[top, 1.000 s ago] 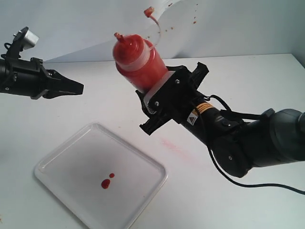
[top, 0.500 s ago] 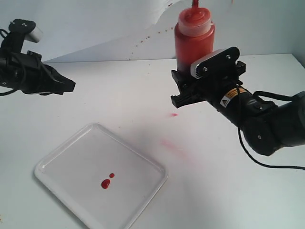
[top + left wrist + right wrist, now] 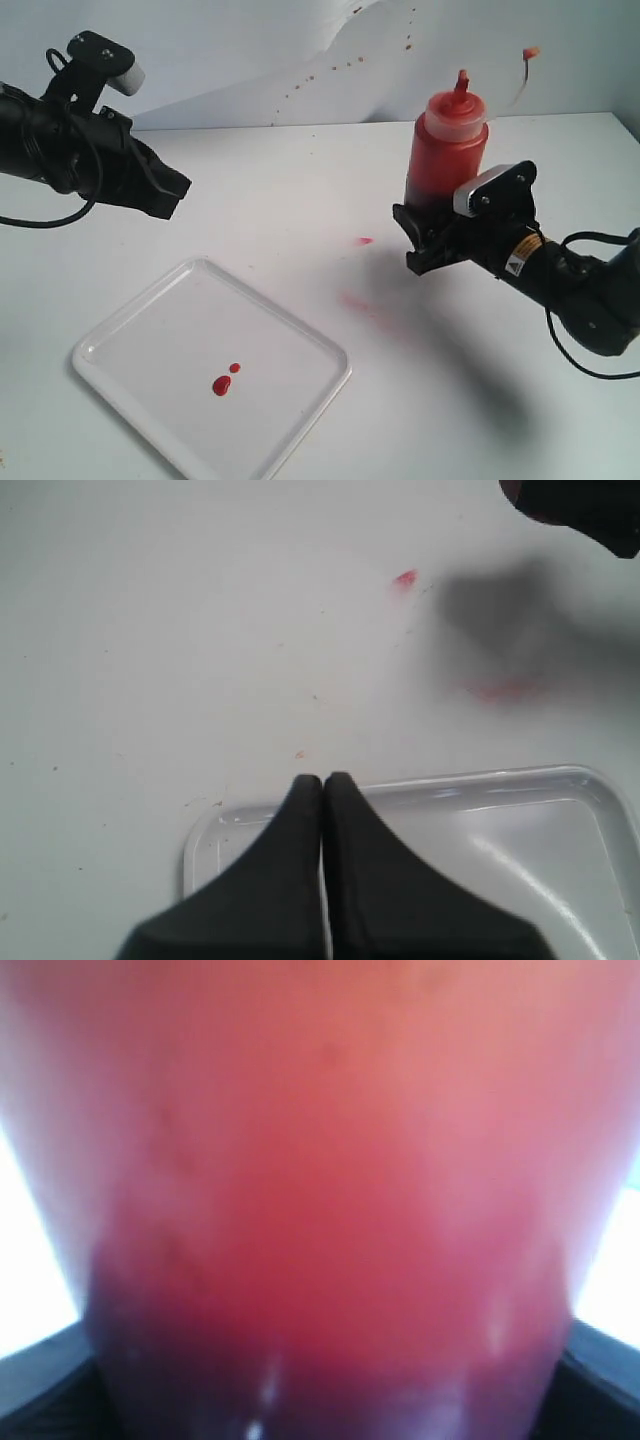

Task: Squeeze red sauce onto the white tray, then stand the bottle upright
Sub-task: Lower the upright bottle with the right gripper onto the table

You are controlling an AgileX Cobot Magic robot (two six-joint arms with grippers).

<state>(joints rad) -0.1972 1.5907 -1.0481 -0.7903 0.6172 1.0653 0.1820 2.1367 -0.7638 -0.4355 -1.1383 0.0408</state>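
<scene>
The bottle (image 3: 445, 150) stands upright at the right of the table, nozzle up, its tethered cap (image 3: 530, 52) blurred in the air. My right gripper (image 3: 437, 218) is shut on its lower body and hides the base, so I cannot tell whether it touches the table. The bottle (image 3: 320, 1180) fills the right wrist view as a red blur. The white tray (image 3: 130, 330) lies front left with two small blobs of red sauce (image 3: 222, 384) on it. My left gripper (image 3: 178, 196) hovers shut and empty above the tray's far corner; its fingertips (image 3: 305, 785) meet over the tray rim (image 3: 480, 778).
A small red drop (image 3: 364, 241) and a faint pink smear (image 3: 365, 305) mark the table between tray and bottle; both drop (image 3: 405, 578) and smear (image 3: 500, 688) show in the left wrist view. A white paper backdrop (image 3: 330, 60) with brown-red splatter rises behind.
The right arm turned the bottle from tilted to upright, then carried it right and down toward the table. The left arm shifted slightly right. The blobs on the tray are unchanged.
</scene>
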